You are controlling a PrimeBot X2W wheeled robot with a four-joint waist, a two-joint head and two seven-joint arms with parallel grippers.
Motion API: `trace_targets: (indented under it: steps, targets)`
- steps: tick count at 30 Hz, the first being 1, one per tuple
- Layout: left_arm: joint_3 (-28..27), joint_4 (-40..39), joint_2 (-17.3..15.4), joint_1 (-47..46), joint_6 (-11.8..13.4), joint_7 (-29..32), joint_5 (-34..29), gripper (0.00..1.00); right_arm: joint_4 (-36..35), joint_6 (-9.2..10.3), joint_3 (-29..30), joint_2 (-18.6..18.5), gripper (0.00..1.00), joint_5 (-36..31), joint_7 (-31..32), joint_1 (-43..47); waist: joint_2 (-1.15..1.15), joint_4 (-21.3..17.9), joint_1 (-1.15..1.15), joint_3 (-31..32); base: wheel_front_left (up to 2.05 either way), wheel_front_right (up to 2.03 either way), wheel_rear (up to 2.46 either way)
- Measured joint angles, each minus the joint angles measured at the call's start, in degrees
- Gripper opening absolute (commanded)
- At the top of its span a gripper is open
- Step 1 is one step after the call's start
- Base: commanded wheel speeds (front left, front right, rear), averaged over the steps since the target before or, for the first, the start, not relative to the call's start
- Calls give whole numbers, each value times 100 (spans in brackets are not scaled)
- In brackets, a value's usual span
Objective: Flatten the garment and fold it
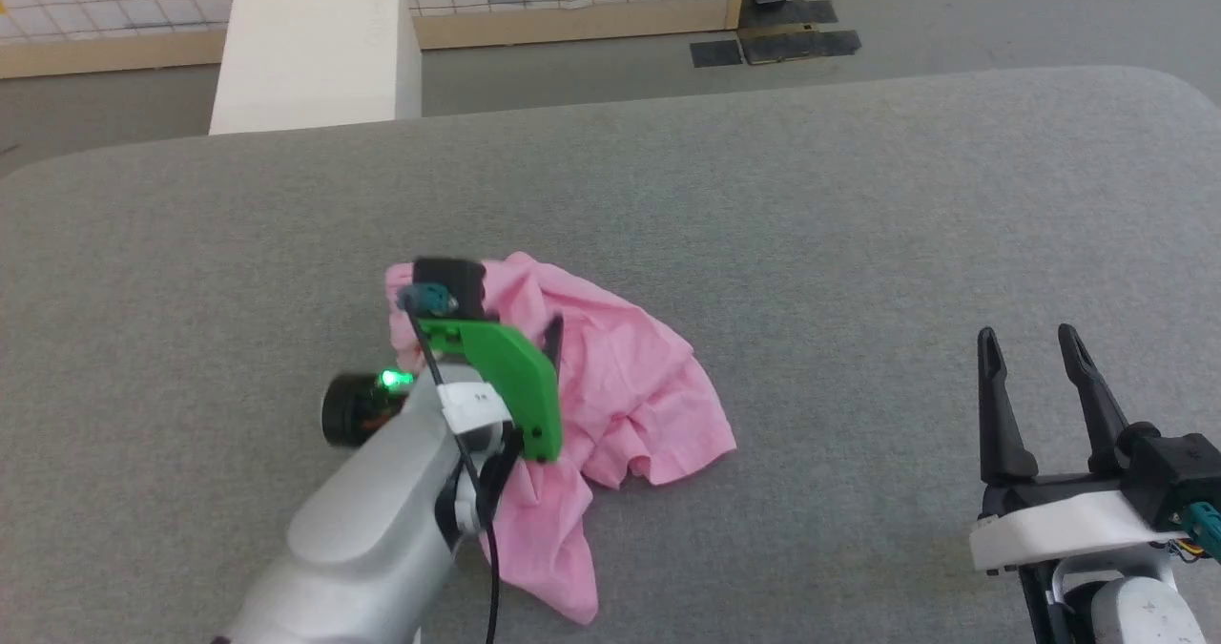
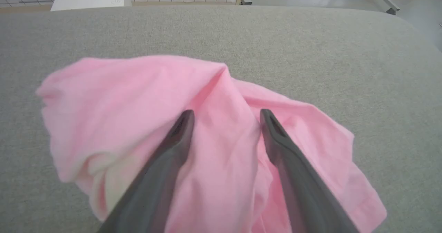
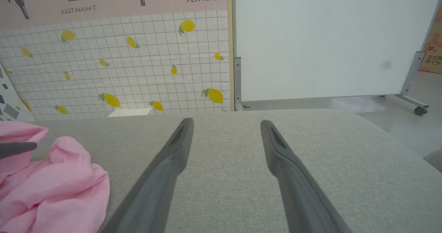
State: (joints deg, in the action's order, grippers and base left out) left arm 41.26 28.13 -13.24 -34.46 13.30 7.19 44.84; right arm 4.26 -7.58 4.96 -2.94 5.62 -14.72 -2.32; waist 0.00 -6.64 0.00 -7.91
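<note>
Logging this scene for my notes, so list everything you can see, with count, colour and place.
garment: one, pink, crumpled near the table's middle
table: one, grey, cloth-covered, under the garment
box: one, white, beyond the table's far left edge
mats: several, black, floor beyond the far edge
wall panel: one, white tiles with yellow lemons, behind the table
board: one, white, on wheels, beside the wall panel
left fingers: two, dark, open, over the garment
right fingers: two, dark, open, over bare table

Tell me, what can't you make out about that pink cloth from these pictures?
Head view: the left arm hides the garment's left part.
Left wrist view: the bottom edge crops it; whether the left gripper touches it is unclear.
Right wrist view: the left edge crops it.
</note>
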Motion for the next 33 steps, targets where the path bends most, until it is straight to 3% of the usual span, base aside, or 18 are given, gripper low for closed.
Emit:
trace_targets:
  steps: [6,7,8,9,12,17,23,28,30,31,33]
  targets:
    - [407,-714,-392,448,291,1271,64,100,-37,0,-2,1,100,0,0,5,0,275,0,76,0,0,0]
    - [447,-793,-445,483,299,1441,78,84,-40,0,-15,1,100,0,0,4,0,318,0,83,0,0,0]
    - [531,-859,-515,516,300,1618,81,36,-40,0,-46,1,100,0,0,3,0,367,0,90,0,0,0]
    - [612,-903,-589,534,316,1750,57,0,-38,0,-80,1,100,3,1,0,0,411,0,94,0,0,0]
    - [673,-1011,-709,538,325,1815,3,0,-38,0,-145,8,100,10,0,-8,0,488,0,90,0,0,0]
    - [388,-1248,-712,533,475,1199,-51,0,-40,0,-129,5,100,44,0,-10,0,531,0,74,0,0,0]
    - [-550,-1697,-1018,1051,1010,229,153,0,-46,0,-12,4,100,43,0,3,0,602,0,99,0,0,0]
    - [-909,-2003,-1392,2111,1357,143,506,0,-54,0,12,3,100,41,0,20,0,732,0,134,0,0,0]
    - [-890,-2154,-1446,2518,1412,300,706,47,-53,0,-14,3,100,40,0,25,0,796,0,155,0,0,0]
    - [-872,-2202,-1449,2627,1423,354,758,100,-53,0,-23,3,100,40,0,25,0,816,0,162,0,0,0]
    - [-853,-2371,-1436,2914,1425,434,896,100,-52,0,-42,3,100,40,0,25,0,885,0,181,0,0,0]
